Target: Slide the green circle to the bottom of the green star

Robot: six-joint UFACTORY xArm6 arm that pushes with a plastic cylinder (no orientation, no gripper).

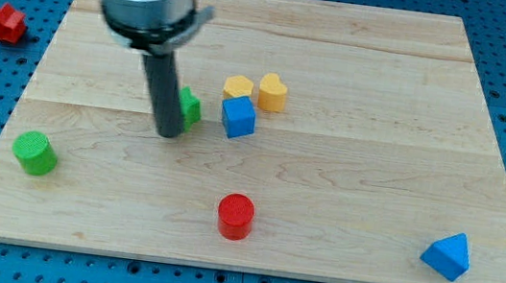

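The green circle (35, 152) sits on the wooden board near its left edge, low in the view. The green star (188, 106) lies up and to the right of it, mostly hidden behind my dark rod. My tip (169, 133) rests on the board just left of and below the green star, touching or nearly touching it. The tip is well to the right of and above the green circle.
A blue cube (238, 117), a yellow hexagon-like block (237, 86) and a yellow heart (272, 93) cluster right of the star. A red cylinder (235, 216) stands low centre. A blue triangle (446, 255) sits bottom right. A red block (5, 23) lies off the board (374, 176), top left.
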